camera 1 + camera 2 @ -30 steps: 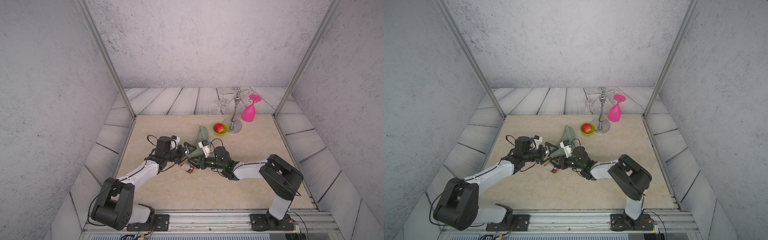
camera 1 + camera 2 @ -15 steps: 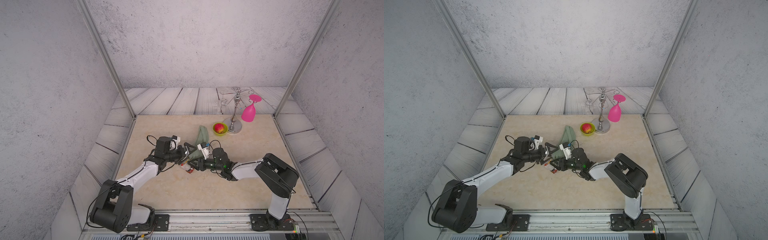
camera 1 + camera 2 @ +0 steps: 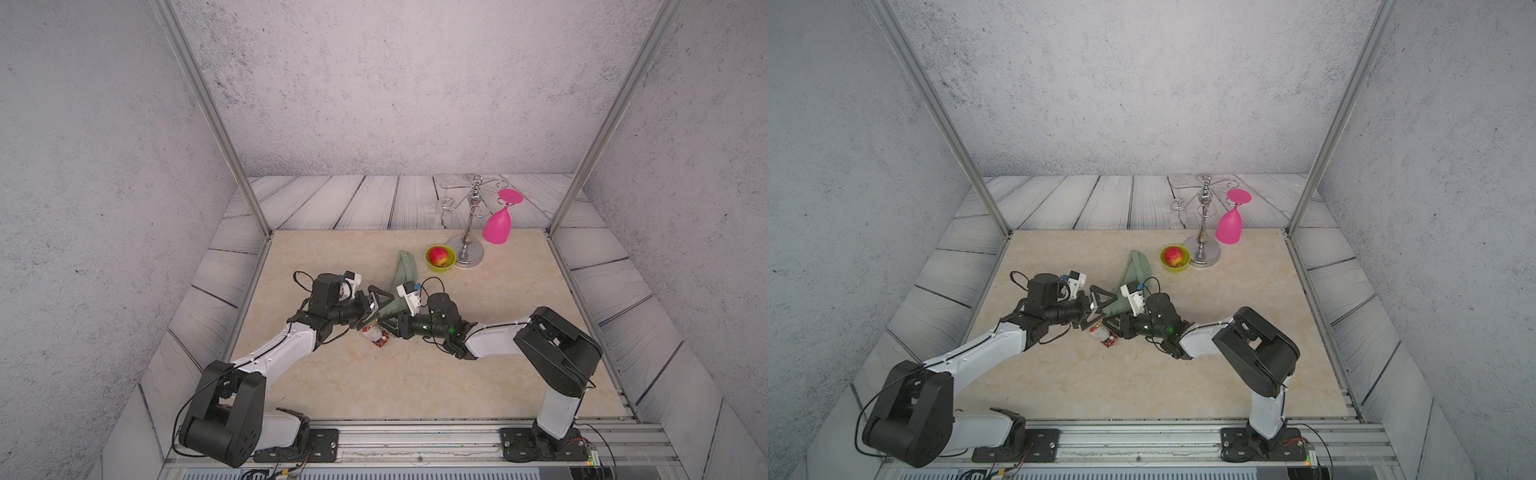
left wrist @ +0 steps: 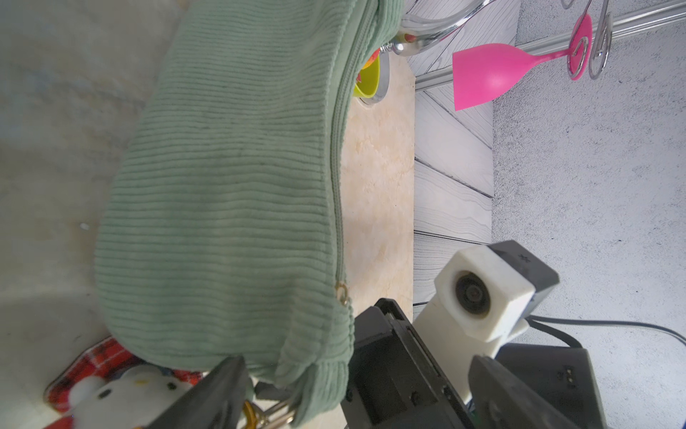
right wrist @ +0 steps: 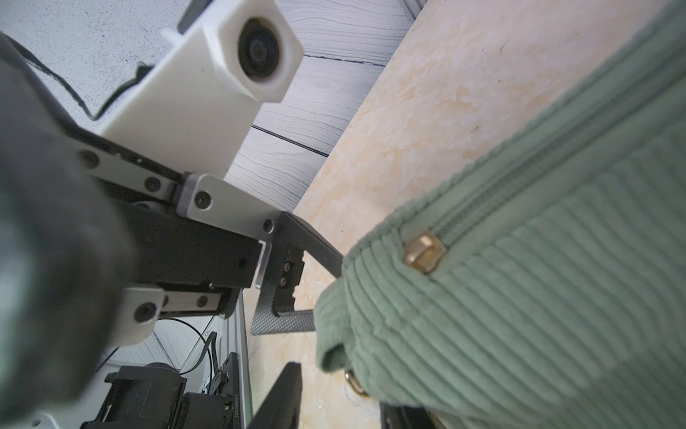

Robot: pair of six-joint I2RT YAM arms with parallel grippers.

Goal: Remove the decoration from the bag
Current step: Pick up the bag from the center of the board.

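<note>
The sage-green ribbed bag (image 3: 402,274) (image 3: 1134,272) lies mid-table, its near end between both grippers. The decoration (image 3: 376,335) (image 3: 1103,335), a white plush doll in red plaid, lies just in front of that end; its gold clasp (image 4: 251,415) hangs at the bag's end tab. My left gripper (image 3: 372,311) (image 4: 356,403) is wide open around the bag's end (image 4: 315,375), one finger (image 4: 208,401) beside the clasp. My right gripper (image 3: 390,325) (image 5: 343,406) faces it, jaws apart astride the bag's corner and a gold ring (image 5: 355,384), with one finger (image 5: 282,397) clear of the fabric.
A lime-green bowl (image 3: 432,266) holding a red-and-yellow fruit (image 3: 439,256) sits just right of the bag's far end. Next to it stands a chrome glass rack (image 3: 468,251) with a pink glass (image 3: 497,226) hanging upside down. Metal posts mark the back corners.
My right gripper has barely moved, but its jaws have narrowed. The left arm and the doll have hardly moved.
</note>
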